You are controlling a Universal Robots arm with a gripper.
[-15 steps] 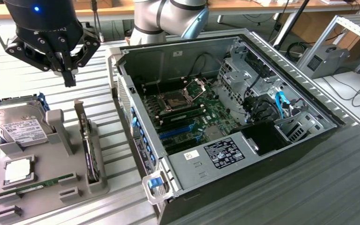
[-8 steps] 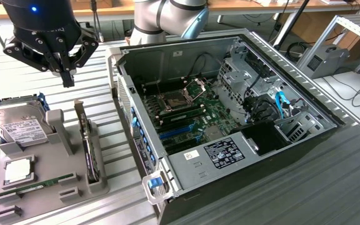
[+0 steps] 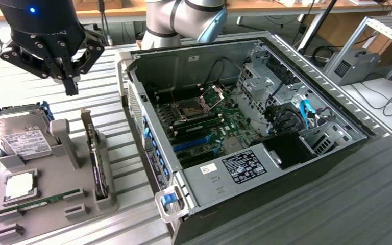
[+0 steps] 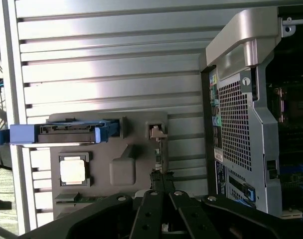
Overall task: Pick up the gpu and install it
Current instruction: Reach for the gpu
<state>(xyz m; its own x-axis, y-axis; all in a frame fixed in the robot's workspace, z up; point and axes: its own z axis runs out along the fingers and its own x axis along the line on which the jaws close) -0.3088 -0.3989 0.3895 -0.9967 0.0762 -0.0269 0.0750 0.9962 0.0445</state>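
The gripper (image 3: 71, 90) is hanging in the air over the slatted metal table (image 3: 111, 92), toward the exterior view's upper left. Its fingers are pinched right together with nothing between them (so clenched on thin air, basically).

The gpu (image 3: 99, 164) is sitting untouched in the gray holder tray (image 3: 43, 222). It's standing edge-on in its slot, with the silver bracket at the end nearer the gripper. The gripper is hovering well above the card, not touching it.

Sharing the tray with it:
- The hard drive (image 3: 20, 139) in its blue caddy is leaning at the far end.
- A processor chip (image 3: 20, 186) is lying flat in its pocket.
- The green memory stick (image 3: 41, 201) is lying along the near side.

To the exterior view's right of the tray, the computer case (image 3: 162, 64) is lying on its side with the panel off. That's leaving the motherboard (image 3: 206, 127) showing, blue slots and all.

From the wrist view, the closed gripper (image 4: 160, 177) is lining up right over the thin edge of the gpu (image 4: 160, 152). The tray (image 4: 99, 154) is spreading out beneath it. The hard drive (image 4: 67, 133) and the processor chip (image 4: 73, 169) are sitting off to one side. The perforated rear panel of the computer case (image 4: 241, 119) is sitting off to the other.
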